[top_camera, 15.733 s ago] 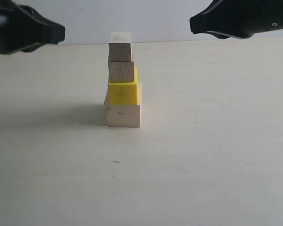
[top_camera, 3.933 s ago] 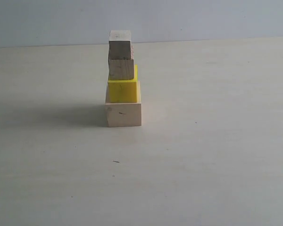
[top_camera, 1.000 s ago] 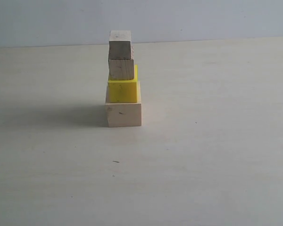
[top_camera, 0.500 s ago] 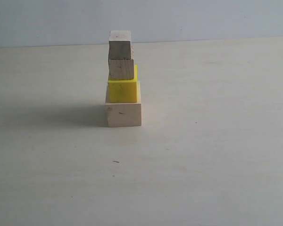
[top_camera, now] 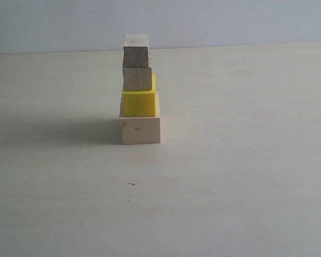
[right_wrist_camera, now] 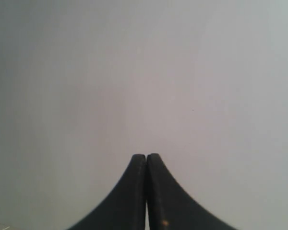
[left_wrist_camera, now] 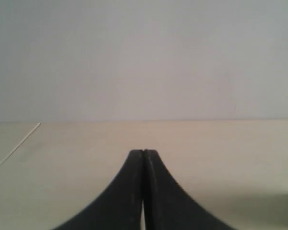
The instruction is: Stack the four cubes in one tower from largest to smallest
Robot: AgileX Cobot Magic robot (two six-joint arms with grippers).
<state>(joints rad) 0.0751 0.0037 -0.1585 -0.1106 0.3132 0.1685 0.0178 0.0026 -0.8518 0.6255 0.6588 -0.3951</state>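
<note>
Now upright on the tabletop point(top_camera: 230, 160): one tower point(top_camera: 138, 91), large wooden cube point(top_camera: 140, 130) at the base, then yellow cube point(top_camera: 138, 104), medium wooden cube point(top_camera: 137, 78), small wooden cube point(top_camera: 136, 55). Pinched together on nothing, left claw point(left_wrist_camera: 143, 152) and right claw point(right_wrist_camera: 147, 155) alike; pointed at the pale wall point(right_wrist_camera: 134, 72), outside the exterior view.

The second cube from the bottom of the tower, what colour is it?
Bright yellow cube; the exterior view shows it best.

Exterior low, facing tower point(top_camera: 138, 91); 2 wrist views face wall point(right_wrist_camera: 144, 72).
</note>
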